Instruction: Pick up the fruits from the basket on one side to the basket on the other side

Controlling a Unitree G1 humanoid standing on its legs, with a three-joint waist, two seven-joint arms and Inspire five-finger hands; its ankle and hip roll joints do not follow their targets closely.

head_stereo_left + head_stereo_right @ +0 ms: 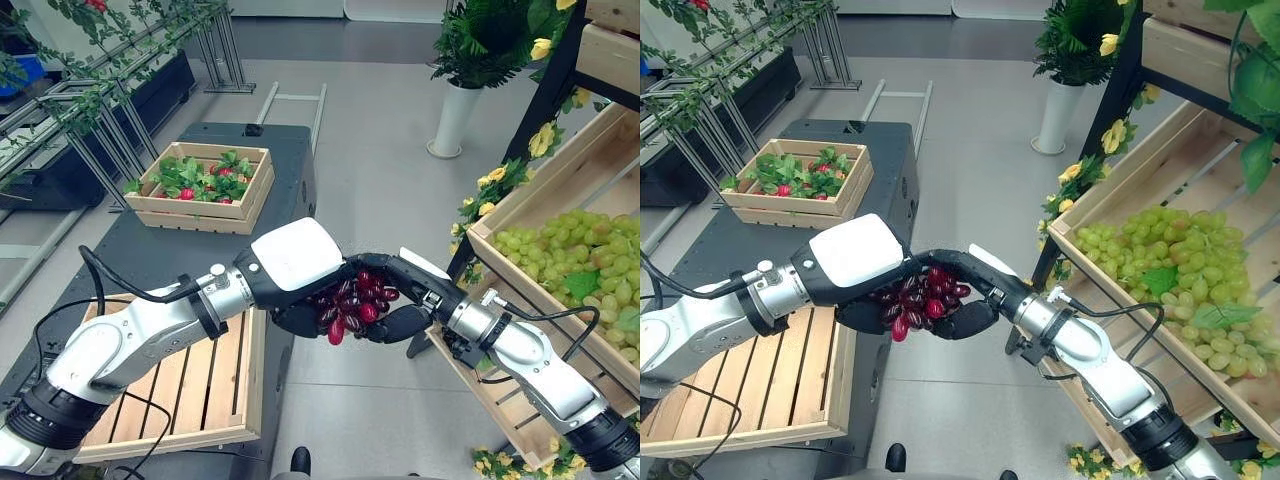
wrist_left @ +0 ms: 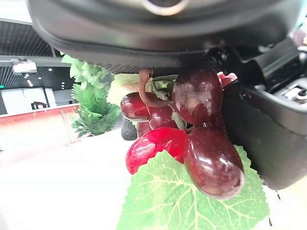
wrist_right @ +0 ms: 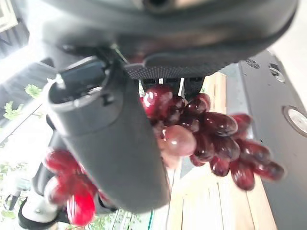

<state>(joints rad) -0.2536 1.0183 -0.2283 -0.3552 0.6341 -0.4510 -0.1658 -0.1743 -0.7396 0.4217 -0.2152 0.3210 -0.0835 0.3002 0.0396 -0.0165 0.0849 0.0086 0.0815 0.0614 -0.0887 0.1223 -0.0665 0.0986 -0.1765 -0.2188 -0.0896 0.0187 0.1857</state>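
A bunch of dark red grapes (image 1: pixel 352 300) hangs in mid-air between the two baskets, with my left hand closed around it and my right hand still closing. My left hand (image 1: pixel 295 262), under its white cover, curls its fingers round the bunch from the left. From the right, my right hand (image 1: pixel 410 320) is closing on it with the thumb underneath. The grapes (image 2: pixel 196 124) and a green leaf (image 2: pixel 192 196) hang under the left palm in the left wrist view. In the right wrist view the grapes (image 3: pixel 211 139) sit behind the thumb (image 3: pixel 110 139). An empty slatted wooden crate (image 1: pixel 200 390) lies below left. A crate (image 1: pixel 555 170) with green grapes (image 1: pixel 580 255) stands at the right.
A smaller crate of red fruit and leaves (image 1: pixel 205 180) rests on the dark table (image 1: pixel 285 150) farther back. A white vase with a plant (image 1: pixel 455 115) stands on the floor beyond. Yellow flowers (image 1: pixel 495 185) trim the right shelf. Metal racks with vines (image 1: pixel 90 110) line the left.
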